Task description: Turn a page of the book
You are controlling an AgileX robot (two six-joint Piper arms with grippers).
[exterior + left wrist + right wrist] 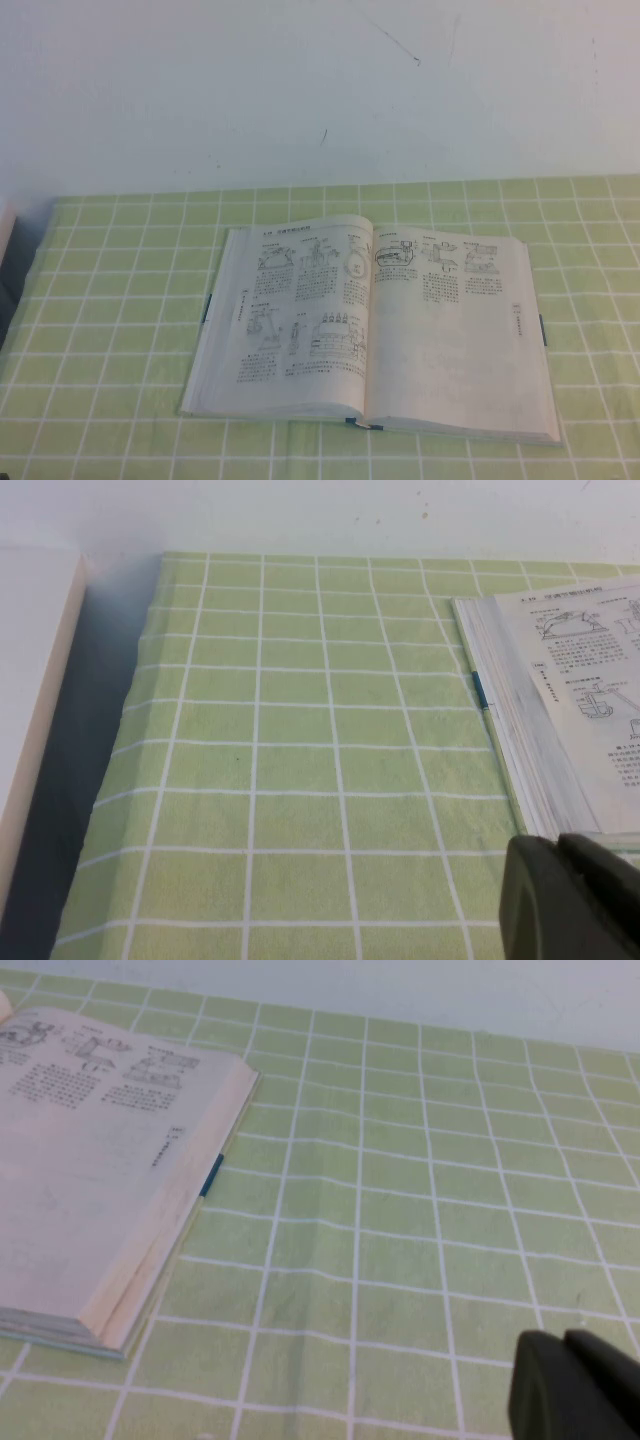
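Observation:
The book (370,325) lies open and flat on the green checked cloth, spine down under the middle fold. Its right-hand face is the page (455,335), with three small drawings above mostly blank paper; it lies flat. The left face is densely printed. Neither arm shows in the high view. My left gripper (565,885) is shut and empty, raised near the book's left near corner (540,780). My right gripper (570,1380) is shut and empty over bare cloth, well to the right of the book (110,1170); the page (90,1180) also shows there.
The green checked cloth (120,300) covers the table up to a white wall (300,90). A white box-like edge (35,710) stands off the cloth's left side, with a dark gap beside it.

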